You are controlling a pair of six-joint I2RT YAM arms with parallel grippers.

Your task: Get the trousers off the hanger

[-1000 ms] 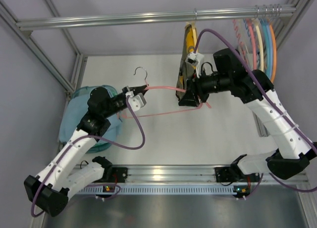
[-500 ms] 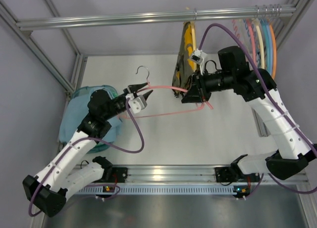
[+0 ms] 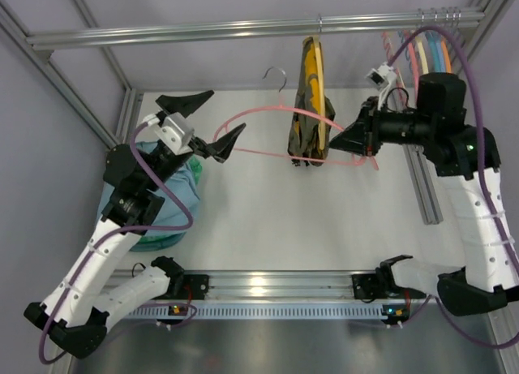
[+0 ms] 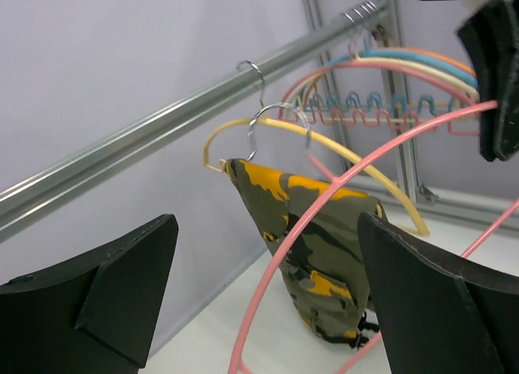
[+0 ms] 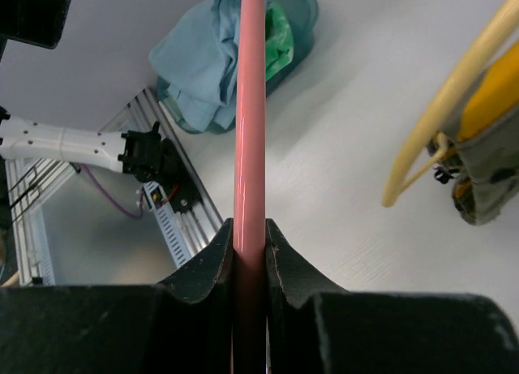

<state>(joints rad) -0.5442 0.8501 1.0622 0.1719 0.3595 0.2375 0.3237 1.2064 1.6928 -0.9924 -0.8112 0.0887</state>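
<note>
**Top external view.** The thin salmon-pink wire hanger with a silver hook (image 3: 263,152) is held bare above the far half of the worktop. Its right end is clamped in the closed right gripper (image 3: 339,143). The left gripper (image 3: 225,112) is spread wide at the hanger's left end. The plain light-blue cloth trousers (image 3: 185,179) lie heaped in a teal tub (image 3: 154,240) at the worktop's left edge, off the hanger.

**Left wrist view.** The pink wire passes between the parted black fingers (image 4: 97,301). Behind it, a yellow hanger (image 4: 324,147) carrying a yellow-and-dark camouflage garment (image 4: 316,260) hangs from a metal rail (image 4: 162,122).

**Right wrist view.** The fingers pinch the pink wire. The trousers lie below it, beside a green cloth (image 5: 277,49).
</note>
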